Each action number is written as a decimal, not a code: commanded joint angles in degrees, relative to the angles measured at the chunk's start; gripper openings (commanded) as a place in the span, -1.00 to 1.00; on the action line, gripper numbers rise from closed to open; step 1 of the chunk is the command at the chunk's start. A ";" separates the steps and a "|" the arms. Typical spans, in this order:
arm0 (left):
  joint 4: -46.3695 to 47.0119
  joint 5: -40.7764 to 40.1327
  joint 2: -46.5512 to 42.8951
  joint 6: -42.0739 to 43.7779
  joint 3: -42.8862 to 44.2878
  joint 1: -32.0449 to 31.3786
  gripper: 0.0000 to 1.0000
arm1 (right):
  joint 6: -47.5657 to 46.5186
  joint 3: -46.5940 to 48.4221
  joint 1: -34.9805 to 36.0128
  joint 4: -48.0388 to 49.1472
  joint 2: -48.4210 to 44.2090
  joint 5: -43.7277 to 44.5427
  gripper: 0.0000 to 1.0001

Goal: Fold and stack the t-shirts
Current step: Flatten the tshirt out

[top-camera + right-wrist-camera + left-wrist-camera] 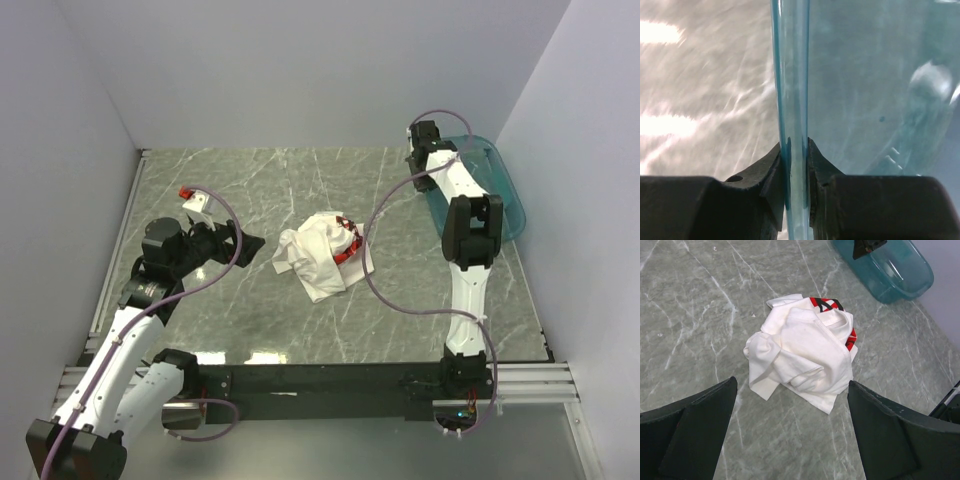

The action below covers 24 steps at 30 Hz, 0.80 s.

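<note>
A white t-shirt (322,256) with a red print lies crumpled in a heap at the middle of the marble table. It also shows in the left wrist view (807,352), with red and white print at its far edge. My left gripper (248,243) is open and empty, to the left of the shirt and apart from it; its dark fingers (695,427) frame bare table in front of the heap. My right gripper (420,137) is at the back right, shut on the rim (796,125) of the teal basin (490,190).
The teal plastic basin stands at the table's back right, near the right wall. White walls enclose the table on three sides.
</note>
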 commanded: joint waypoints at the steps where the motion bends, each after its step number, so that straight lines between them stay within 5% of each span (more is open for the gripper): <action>1: 2.29 1.15 -0.24 1.26 0.35 -0.04 0.99 | 12.65 6.60 -0.29 1.13 3.29 9.90 -1.00; 9: 2.64 1.24 -0.59 1.26 0.09 -0.04 0.99 | 13.63 14.17 -2.49 1.91 9.12 11.86 -1.00; 16: 2.64 1.33 0.11 1.44 0.18 -0.04 0.99 | 3.80 10.57 -3.28 9.56 7.80 8.18 -0.63; 24: 2.47 0.89 0.29 1.53 0.00 -0.04 0.99 | -3.59 12.94 -3.28 11.14 9.12 4.12 -0.49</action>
